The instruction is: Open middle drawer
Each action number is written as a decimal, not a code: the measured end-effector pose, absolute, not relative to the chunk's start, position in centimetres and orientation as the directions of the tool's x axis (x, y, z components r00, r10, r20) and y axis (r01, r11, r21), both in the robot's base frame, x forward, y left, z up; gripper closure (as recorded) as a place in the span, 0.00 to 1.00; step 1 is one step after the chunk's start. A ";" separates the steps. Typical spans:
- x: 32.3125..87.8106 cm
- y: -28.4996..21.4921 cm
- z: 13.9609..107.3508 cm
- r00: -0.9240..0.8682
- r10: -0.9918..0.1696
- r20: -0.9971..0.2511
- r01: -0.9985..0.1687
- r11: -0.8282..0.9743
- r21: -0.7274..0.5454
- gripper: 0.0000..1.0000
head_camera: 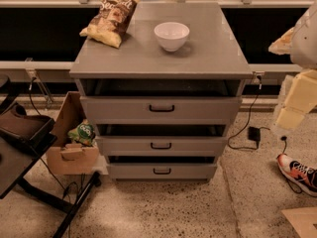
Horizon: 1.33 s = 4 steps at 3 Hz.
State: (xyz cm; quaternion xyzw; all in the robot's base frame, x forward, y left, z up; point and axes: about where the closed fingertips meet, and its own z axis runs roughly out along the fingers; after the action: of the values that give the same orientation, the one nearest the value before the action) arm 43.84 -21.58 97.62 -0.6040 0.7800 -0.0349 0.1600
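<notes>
**Cabinet and approach, seen from the front.** The middle drawer (198, 146) sits second of three in the grey cabinet (208, 58), its flat front carrying a small black bar handle (161, 146) at the centre. A dark strip shows above the front, as above the other two. From where I stand the drawer appears to be in or close to its shut position, so the pull is judged not yet made.

The top drawer (114, 109) above it is taller-fronted. The bottom drawer (188, 171) below it is the shortest. All three handles line up vertically, so aiming at the correct row matters more than aiming sideways.

On the cabinet top a chip bag (111, 19) lies at the back left and a white bowl (172, 35) stands near the middle. Both are set back from the front edge, clear of any drawer travel.

The gripper (290, 117) hangs at the far right of the view, at the lower end of the pale arm. It is well apart from the cabinet and roughly level with the top drawer, touching nothing. It is open.

A cardboard box (64, 160) rests on the floor to the cabinet's left, and a shoe (298, 172) is at the right.
</notes>
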 end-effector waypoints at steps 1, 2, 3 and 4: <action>43.9 -21.5 97.6 -0.217 -0.954 -0.208 -0.931 0.266 -0.250 0.00; 44.4 -19.0 92.3 -0.219 -0.954 -0.205 -0.942 0.261 -0.209 0.00; 45.6 -16.6 86.0 -0.215 -0.953 -0.216 -0.944 0.259 -0.203 0.00; 48.7 -13.1 77.1 -0.140 -0.969 -0.206 -0.954 0.188 -0.236 0.00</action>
State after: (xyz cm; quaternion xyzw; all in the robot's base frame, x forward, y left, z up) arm 48.74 -13.13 77.06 -0.6369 0.7545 -0.0239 0.1568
